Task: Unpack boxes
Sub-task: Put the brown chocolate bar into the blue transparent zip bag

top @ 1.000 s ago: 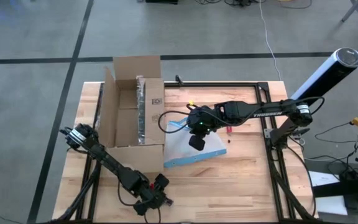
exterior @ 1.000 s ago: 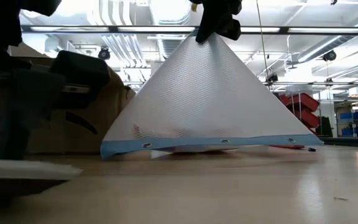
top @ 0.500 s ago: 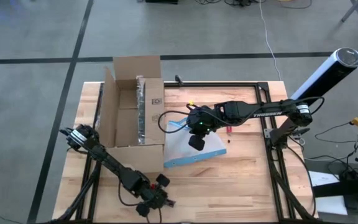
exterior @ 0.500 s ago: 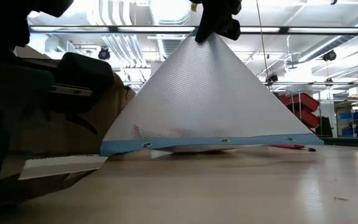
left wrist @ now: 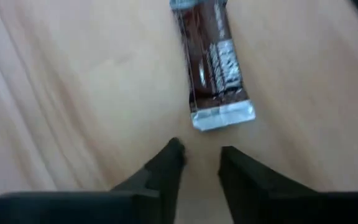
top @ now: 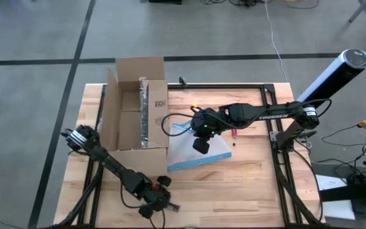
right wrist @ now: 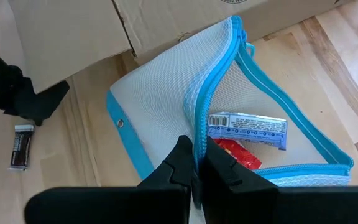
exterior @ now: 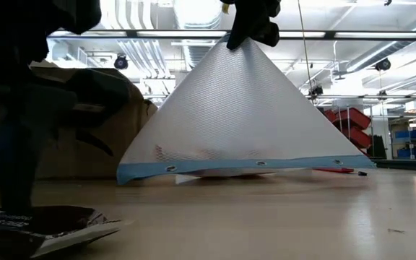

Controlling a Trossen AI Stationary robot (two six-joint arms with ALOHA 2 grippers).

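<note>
Currently right gripper (right wrist: 197,163) pinched on pouch (right wrist: 166,118) rim, mouth lifted right of box (top: 135,114). Left gripper (left wrist: 197,155) slightly open, empty, over snack bar (left wrist: 211,62) at near-left. Keep pouch taut, straddle bar squarely.

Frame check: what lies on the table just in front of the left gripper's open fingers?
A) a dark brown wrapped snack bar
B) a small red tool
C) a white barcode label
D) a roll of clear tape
A: the left wrist view shows a dark brown wrapped snack bar lying flat on the wooden table, just beyond the left gripper, whose fingers stand apart and hold nothing.
</note>
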